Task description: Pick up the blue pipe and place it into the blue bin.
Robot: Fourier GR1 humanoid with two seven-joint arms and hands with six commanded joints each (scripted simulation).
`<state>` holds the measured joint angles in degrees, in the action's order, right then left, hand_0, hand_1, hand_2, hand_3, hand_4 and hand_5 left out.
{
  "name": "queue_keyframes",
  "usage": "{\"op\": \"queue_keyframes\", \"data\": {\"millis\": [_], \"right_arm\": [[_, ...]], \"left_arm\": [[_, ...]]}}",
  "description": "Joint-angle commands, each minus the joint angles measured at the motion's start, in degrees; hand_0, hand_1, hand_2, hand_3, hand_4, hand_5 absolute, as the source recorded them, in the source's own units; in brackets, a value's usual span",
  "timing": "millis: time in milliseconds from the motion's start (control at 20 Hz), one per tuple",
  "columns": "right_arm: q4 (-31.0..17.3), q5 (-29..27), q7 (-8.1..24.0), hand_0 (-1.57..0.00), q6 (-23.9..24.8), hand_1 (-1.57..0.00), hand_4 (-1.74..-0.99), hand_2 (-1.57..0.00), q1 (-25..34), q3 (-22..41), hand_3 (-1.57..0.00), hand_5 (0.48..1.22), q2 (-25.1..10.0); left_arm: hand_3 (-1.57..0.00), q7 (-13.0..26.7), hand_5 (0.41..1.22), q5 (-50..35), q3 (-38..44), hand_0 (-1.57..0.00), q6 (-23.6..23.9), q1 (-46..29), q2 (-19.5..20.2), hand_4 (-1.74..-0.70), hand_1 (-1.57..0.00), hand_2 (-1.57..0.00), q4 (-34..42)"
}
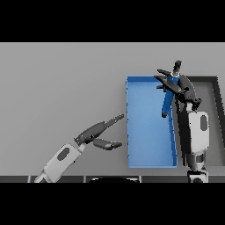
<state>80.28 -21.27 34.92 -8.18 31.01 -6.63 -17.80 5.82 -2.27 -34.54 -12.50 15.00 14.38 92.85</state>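
Note:
The blue pipe (167,103) hangs tilted in my right hand (181,87), its lower end down over the floor of the blue bin (147,132) near the bin's right side. My right hand is curled round the pipe's upper part, over the far right of the blue bin. The pipe's top end sticks out above the hand. My left hand (97,130) is open with straight fingers over the table just left of the blue bin, and holds nothing.
A dark bin (215,88) stands right of the blue bin, and my right forearm (197,132) passes over its left side. Grey table (61,88) stretches to the left and the back.

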Motion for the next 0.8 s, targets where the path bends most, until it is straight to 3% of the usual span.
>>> {"op": "queue_keyframes", "data": {"millis": [0, 50, 100, 250, 350, 400, 500, 600, 750], "right_arm": [[-0.1, -0.6, 0.0, -1.57, 1.5, -1.57, -1.548, -1.57, -1.5, 1.9, -1.35, 1.221, -1.5], [0.4, -1.3, 0.0, -1.57, 2.4, -1.57, -1.586, -1.57, -3.4, 3.9, -1.08, 1.221, -2.6], [-0.1, -1.6, 0.0, -1.57, 3.1, -1.57, -1.569, -1.57, -4.5, 6.3, -1.18, 1.221, -4.0], [-0.8, -3.9, 0.0, -1.57, 6.2, -1.57, -1.653, -1.57, -7.5, 13.3, -0.69, 1.205, -7.5], [-2.8, -8.5, 0.0, -1.57, 11.0, -1.57, -1.583, -1.57, -8.0, 19.7, -1.01, 1.199, -11.4], [-4.2, -12.7, 0.0, -1.46, 14.6, -1.38, -1.534, -1.33, -7.5, 23.3, -0.81, 1.19, -13.4], [-5.3, -22.2, 0.0, -0.94, 18.1, -0.88, -1.404, -0.85, -5.8, 30.1, -0.52, 1.159, -17.8], [-5.0, -29.5, 0.0, -0.6, 21.1, -0.57, -1.302, -0.55, -3.2, 36.5, -0.33, 1.182, -21.5], [-2.7, -26.2, -0.9, -0.31, 17.0, -0.29, -1.215, -0.28, -0.8, 41.6, -0.17, 1.044, -25.3]], "left_arm": [[0.0, 0.2, 0.47, -0.1, 0.1, 0.0, 0.1, 0.3, -0.1, -0.83, 0.0, 0.0, 0.1], [0.0, 0.1, 0.47, 0.1, 0.1, 0.0, 0.2, 0.0, 0.1, -0.83, 0.0, 0.0, 0.2], [0.0, 0.0, 0.471, 0.1, 0.1, 0.0, 0.3, 0.0, -0.1, -0.83, 0.0, 0.0, 0.1], [0.0, 0.7, 0.475, -0.1, 0.1, 0.0, 0.2, 0.1, 0.1, -0.83, 0.0, 0.0, 0.8], [0.0, 0.8, 0.474, -0.1, -0.1, 0.0, 0.3, -0.2, 0.1, -0.83, 0.0, 0.0, 0.8], [0.0, 1.0, 0.474, 0.1, -0.3, 0.0, 0.4, -0.3, -0.2, -0.83, 0.0, 0.0, 0.7], [0.0, 0.4, 0.476, 0.3, -0.3, 0.0, 0.5, -0.2, -0.3, -0.83, 0.0, 0.0, 0.7], [0.0, 0.8, 0.476, 0.8, -0.5, 0.0, 1.0, 0.1, -0.8, -0.83, 0.0, 0.0, 0.5], [0.0, 0.7, 0.477, 0.4, -0.6, 0.0, 0.7, -0.6, -0.2, -0.83, 0.0, 0.0, 1.2]]}}
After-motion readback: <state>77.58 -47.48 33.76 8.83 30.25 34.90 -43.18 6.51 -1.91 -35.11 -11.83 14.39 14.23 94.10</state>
